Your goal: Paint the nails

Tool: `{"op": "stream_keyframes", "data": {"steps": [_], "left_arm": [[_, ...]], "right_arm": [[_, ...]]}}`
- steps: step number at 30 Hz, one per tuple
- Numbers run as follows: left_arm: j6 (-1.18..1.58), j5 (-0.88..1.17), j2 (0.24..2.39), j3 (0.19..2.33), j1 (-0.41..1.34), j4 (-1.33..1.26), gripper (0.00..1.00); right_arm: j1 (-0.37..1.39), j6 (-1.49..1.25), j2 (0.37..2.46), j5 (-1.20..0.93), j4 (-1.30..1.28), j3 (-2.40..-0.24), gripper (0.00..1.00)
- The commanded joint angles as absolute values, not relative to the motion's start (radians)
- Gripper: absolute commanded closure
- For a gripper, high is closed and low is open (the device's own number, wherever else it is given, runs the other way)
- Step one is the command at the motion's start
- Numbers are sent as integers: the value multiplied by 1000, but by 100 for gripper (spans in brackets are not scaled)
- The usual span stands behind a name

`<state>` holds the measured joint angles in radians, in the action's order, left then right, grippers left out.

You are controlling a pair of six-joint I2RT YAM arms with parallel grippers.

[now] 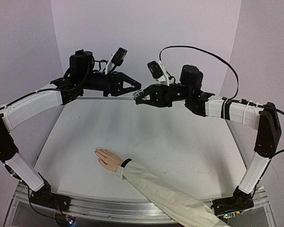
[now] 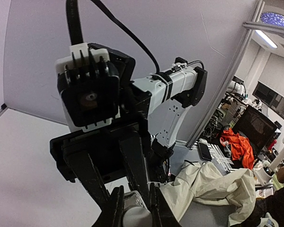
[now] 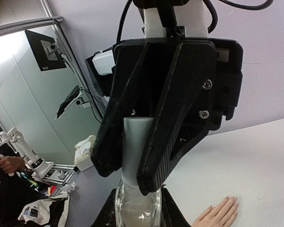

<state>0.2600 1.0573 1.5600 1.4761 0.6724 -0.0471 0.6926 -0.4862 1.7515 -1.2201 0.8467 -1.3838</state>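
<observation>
One hand (image 1: 109,159) lies flat, long axis 4-to-10 o'clock, nails (image 3: 235,199) toward 10. The left gripper (image 2: 136,208) clamps one white cap (image 3: 135,146); the right gripper (image 3: 137,210) clamps one bottle (image 3: 135,217).

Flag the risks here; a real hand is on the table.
1. The left end effector grips the white cap of the bottle, the right end effector its clear body, in mid-air; a jerky pull could spill the contents.
2. The hand lies far off; drips on the way could hit the sleeve.
</observation>
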Motion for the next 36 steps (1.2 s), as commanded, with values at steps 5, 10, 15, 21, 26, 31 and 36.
{"op": "stream_keyframes", "data": {"steps": [5,10,15,21,26,31,36], "left_arm": [[284,1066,1529,1494,637,5,73],[326,941,1511,1458,607,4,28],[368,768,1478,1386,583,5,23],[428,639,1451,1361,584,5,16],[493,550,1450,1361,584,5,23],[542,555,1490,1386,584,4,29],[540,565,1499,1391,586,4,38]], "right_arm": [[631,-493,1686,-1285,1090,-1384,100],[613,-421,1671,-1157,1011,-1344,100],[614,-192,1648,-779,660,-1371,100],[634,-133,1645,-409,531,-1387,100],[704,-107,1671,-305,530,-1392,100],[765,-100,1714,-280,529,-1424,100],[818,-77,1744,-295,536,-1453,100]]}}
